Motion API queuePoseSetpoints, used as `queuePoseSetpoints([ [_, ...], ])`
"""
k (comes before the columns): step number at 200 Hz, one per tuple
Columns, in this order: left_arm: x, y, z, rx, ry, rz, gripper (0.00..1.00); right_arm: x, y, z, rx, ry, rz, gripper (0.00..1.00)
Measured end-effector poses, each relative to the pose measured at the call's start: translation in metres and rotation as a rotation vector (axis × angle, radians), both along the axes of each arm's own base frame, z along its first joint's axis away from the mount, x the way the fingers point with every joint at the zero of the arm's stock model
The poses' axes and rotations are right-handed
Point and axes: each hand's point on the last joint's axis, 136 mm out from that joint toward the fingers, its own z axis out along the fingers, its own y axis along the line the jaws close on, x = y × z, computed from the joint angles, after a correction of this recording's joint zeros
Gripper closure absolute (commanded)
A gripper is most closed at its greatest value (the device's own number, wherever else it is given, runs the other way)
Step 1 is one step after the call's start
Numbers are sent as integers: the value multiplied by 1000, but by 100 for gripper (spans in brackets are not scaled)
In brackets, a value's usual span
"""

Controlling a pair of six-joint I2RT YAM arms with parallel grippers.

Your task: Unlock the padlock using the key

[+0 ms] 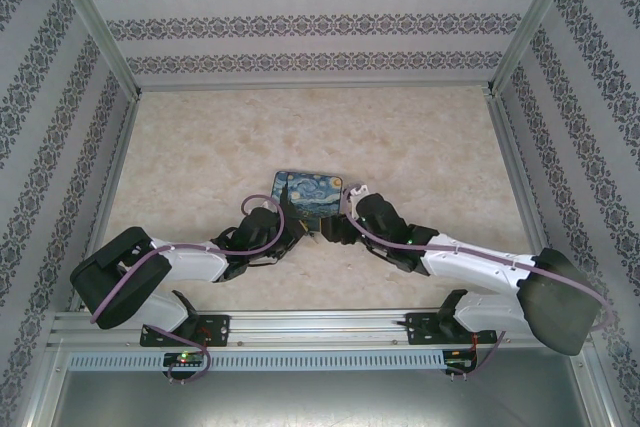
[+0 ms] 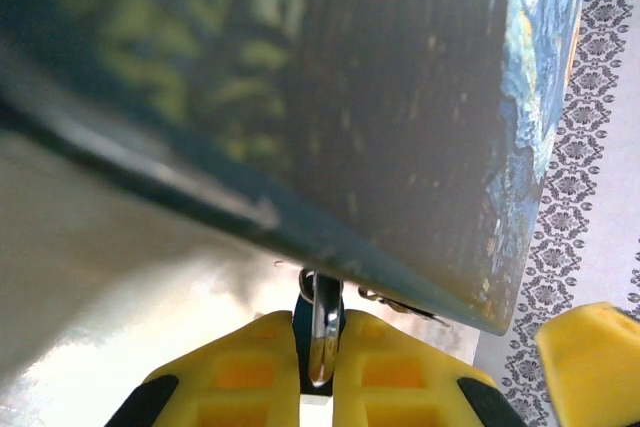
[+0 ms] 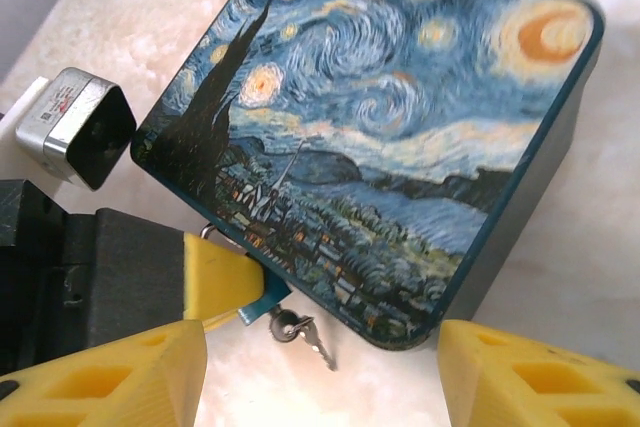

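Polished metal padlock (image 2: 322, 339), thin silvery metal key (image 3: 303, 333), glossy painted case (image 3: 400, 117), smooth pale marbled tabletop (image 3: 600, 207)

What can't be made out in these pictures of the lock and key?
- Padlock body: right wrist view, hidden behind left claw and case.
- Key seating in padlock: right wrist view, too small.
- Both: top view, too small.
- Case print: left wrist view, blurred, too close.

Left fingers (image 2: 240, 372) closed, right fingers (image 3: 110, 387) apart

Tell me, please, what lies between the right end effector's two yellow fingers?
In the right wrist view, the small silvery key shows in the gap between those yellow fingers, against bare pale marbled tabletop.
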Motion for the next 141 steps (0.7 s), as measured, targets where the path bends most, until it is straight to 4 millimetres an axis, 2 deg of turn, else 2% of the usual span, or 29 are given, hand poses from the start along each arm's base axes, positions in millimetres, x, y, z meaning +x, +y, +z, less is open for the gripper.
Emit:
queuePoseSetpoints([
  [21, 1, -1, -2, 7, -6, -10, 80, -5, 2, -10, 78, 79, -38, 35],
  [35, 1, -2, -5, 15, -8, -15, 71, -6, 4, -16, 113, 122, -62, 33],
  [69, -2, -1, -10, 26, 6, -23, 34, -5, 13, -27, 183, 197, -99, 33],
  [87, -4, 4, -7, 44, 7, -17, 19, -4, 21, -30, 221, 223, -104, 33],
  [107, -6, 14, 3, 68, -4, -1, 9, 0, 27, -35, 242, 243, -113, 33],
  [125, -9, 20, 20, 82, -31, -3, 0, 9, 29, -39, 247, 262, -126, 33],
  [141, -5, 21, 39, 88, -60, -8, 0, 25, 28, -39, 260, 271, -148, 33],
])
